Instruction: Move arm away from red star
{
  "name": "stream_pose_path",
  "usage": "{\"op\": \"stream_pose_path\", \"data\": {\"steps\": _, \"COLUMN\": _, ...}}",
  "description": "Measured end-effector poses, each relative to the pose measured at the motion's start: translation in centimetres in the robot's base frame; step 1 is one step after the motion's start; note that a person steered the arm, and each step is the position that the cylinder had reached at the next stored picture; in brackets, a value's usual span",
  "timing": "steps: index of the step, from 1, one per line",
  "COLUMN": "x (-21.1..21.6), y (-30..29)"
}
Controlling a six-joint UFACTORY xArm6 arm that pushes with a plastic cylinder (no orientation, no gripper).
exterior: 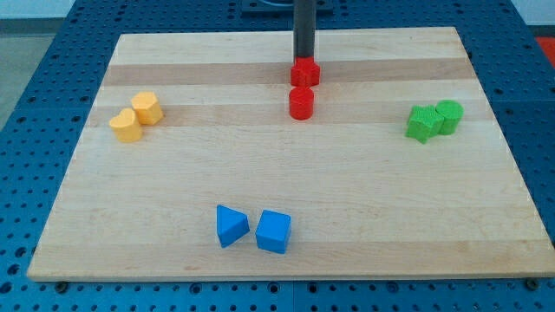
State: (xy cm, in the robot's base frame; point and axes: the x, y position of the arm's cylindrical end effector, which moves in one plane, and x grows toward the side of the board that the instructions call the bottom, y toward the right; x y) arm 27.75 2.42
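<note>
Your red star (304,72) sits near the wooden board's (364,191) top edge, its pointing unclear (too blocky for any long axis). My tip (304,58), a bare dark rod with nothing to pinch, touches its top side. A red cylinder (301,103) stands just below.

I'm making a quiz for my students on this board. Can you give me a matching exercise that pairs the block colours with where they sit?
Column 1:
1. yellow blocks
2. green blocks
3. blue blocks
4. red star

Column 2:
A. view's bottom
B. at my tip, view's top
C. view's left
D. view's right

Pairs: 1-C, 2-D, 3-A, 4-B
</note>
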Motion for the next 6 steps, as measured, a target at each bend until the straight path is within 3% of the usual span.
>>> {"op": "stream_pose_path", "data": {"steps": 3, "x": 2.3, "y": -0.4}}
{"op": "stream_pose_path", "data": {"steps": 4, "x": 0.2, "y": -0.9}}
{"op": "stream_pose_path", "data": {"steps": 5, "x": -5.3, "y": -3.0}}
{"op": "stream_pose_path", "data": {"steps": 6, "x": -6.7, "y": -3.5}}
